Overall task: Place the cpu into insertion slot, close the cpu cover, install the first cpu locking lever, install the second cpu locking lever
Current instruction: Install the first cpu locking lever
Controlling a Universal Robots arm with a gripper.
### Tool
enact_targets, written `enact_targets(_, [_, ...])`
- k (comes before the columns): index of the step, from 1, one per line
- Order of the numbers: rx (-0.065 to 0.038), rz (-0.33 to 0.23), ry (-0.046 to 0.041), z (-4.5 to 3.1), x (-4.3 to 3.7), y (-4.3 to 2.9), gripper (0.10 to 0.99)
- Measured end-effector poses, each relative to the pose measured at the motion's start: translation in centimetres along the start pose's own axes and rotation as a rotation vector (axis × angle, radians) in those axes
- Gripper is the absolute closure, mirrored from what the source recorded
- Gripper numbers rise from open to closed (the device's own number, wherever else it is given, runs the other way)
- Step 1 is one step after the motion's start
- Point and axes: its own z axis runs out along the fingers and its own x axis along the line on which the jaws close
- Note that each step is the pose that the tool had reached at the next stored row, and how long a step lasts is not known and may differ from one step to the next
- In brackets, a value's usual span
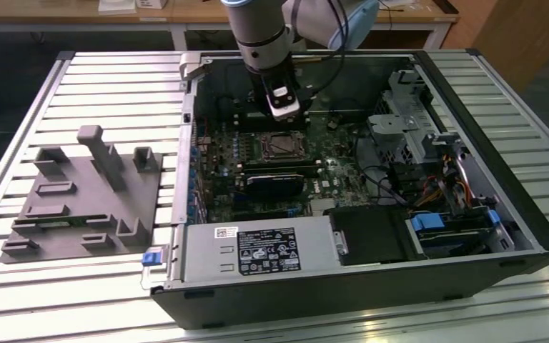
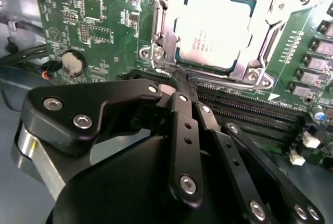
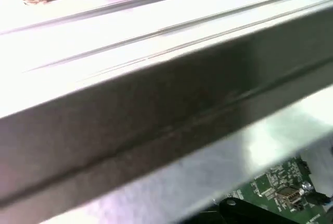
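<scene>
With its black fingers pressed together and empty, the tool (image 2: 182,81) hangs just beside the silver-rimmed square insertion slot (image 2: 218,26), where the flat silver-grey cpu (image 2: 216,28) already sits under the thin silver cpu cover (image 2: 263,36), seemingly shut to pin it. Print is too faint to read.

A silver bench (image 1: 83,78) with long ridges fills the room's middle. Far behind stands a wooden table (image 1: 83,14) on dark floor (image 1: 8,57).
</scene>
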Motion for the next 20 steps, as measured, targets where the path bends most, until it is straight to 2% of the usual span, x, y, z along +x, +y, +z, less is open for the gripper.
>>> enact_targets(4, [0.0, 0.0, 0.0, -0.6, -0.14, 0.11, 0.98])
enact_targets(9, [0.0, 0.0, 0.0009, -0.6, -0.15, 0.12, 0.98])
enact_targets(10, [0.005, 0.0, 0.0098, -0.59, -0.19, 0.13, 0.98])
enact_targets(13, [0.024, 0.004, 0.0507, -0.47, -0.47, 0.24, 0.98])
enact_targets(15, [0.035, 0.006, 0.0742, -0.41, -0.66, 0.25, 0.98])
enact_targets(17, [0.041, 0.007, 0.0887, -0.39, -0.88, 0.12, 0.98])
enact_targets(20, [0.046, 0.008, 0.0995, -0.36, -1.21, -0.24, 0.98])
